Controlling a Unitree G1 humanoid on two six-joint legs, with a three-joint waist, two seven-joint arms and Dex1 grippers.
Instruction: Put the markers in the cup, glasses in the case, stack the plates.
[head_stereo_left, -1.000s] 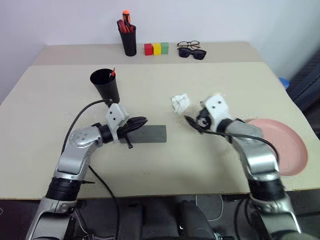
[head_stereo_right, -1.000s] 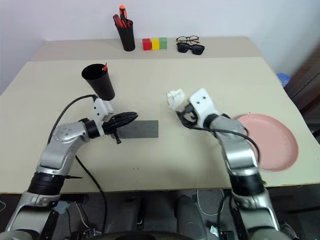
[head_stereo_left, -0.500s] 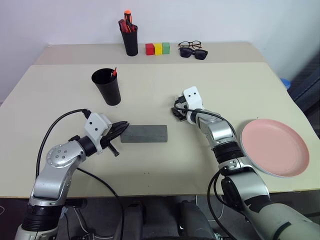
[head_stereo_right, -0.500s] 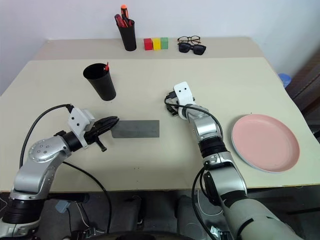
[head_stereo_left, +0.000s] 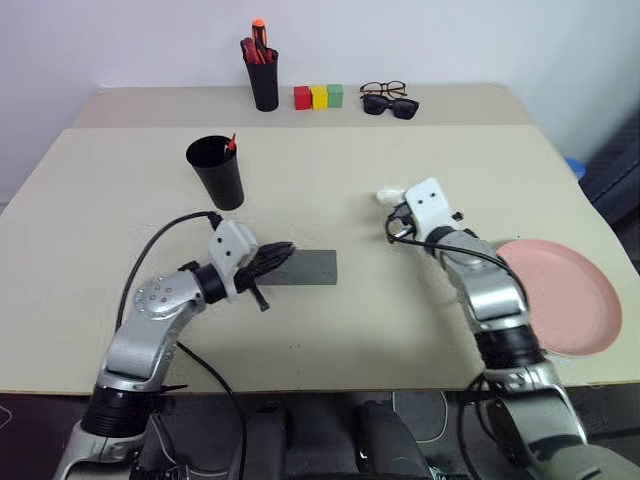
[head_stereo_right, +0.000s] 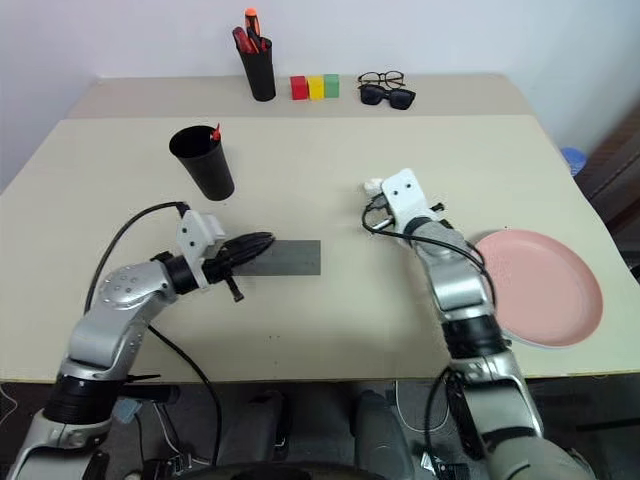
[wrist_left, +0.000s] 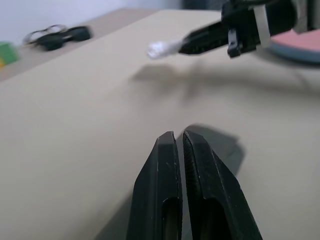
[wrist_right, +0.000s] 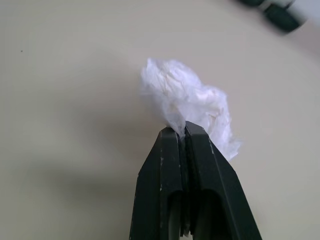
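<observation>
My right gripper (wrist_right: 181, 131) is shut on a crumpled white paper wad (wrist_right: 185, 100) and holds it just above the table, right of centre (head_stereo_left: 388, 195). My left gripper (head_stereo_left: 283, 251) is shut and empty, its tips over the left end of the closed grey case (head_stereo_left: 312, 267). The black cup (head_stereo_left: 214, 172) stands behind it, and a red marker tip (head_stereo_left: 231, 143) pokes out of it. The pink plate (head_stereo_left: 560, 295) lies at the right edge, with a pale rim showing under its near side. The glasses are in view.
At the back stand a black pen pot (head_stereo_left: 264, 82) with red and orange pens, three coloured blocks (head_stereo_left: 317, 96), a brown-rimmed clear pair (head_stereo_left: 380, 89) and black sunglasses (head_stereo_left: 390, 105). A seam runs across the table in front of them.
My right gripper reached the paper wad, shut on it and carried it to the right. My left gripper drew back to the left, then returned over the case's left end.
</observation>
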